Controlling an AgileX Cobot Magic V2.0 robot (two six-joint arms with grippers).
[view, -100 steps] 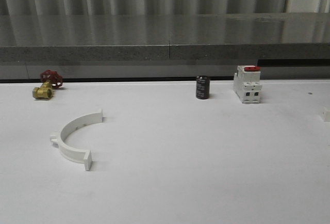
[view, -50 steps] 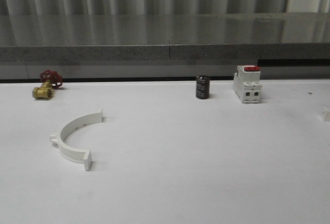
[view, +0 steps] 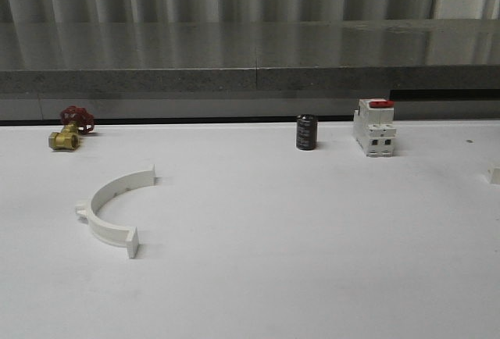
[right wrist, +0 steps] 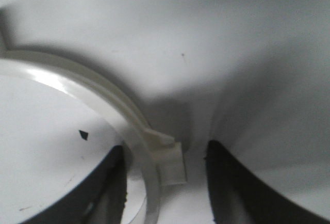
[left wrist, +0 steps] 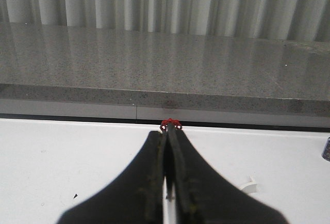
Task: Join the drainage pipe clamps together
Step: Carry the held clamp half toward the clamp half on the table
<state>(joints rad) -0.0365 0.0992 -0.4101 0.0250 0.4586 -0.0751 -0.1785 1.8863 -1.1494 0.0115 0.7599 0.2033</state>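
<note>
One drainage pipe clamp [view: 109, 206], a white half-ring with flat tabs, lies on the white table at the left in the front view. One of its end tabs [left wrist: 249, 185] peeks out beside my left gripper [left wrist: 168, 133], which is shut with nothing between its fingers. In the right wrist view, a second white clamp band [right wrist: 93, 87] lies on the table. My right gripper [right wrist: 165, 154] is open and low over it. The band and its side tab [right wrist: 171, 159] sit between the two dark fingers [right wrist: 232, 188], close to one finger.
A brass valve with a red handwheel [view: 69, 130] stands at the back left; its handwheel [left wrist: 170, 124] shows just past my left fingertips. A dark cylinder [view: 306, 132] and a white block with a red switch [view: 374, 127] stand at the back. A grey ledge [view: 250, 81] borders the table's far edge.
</note>
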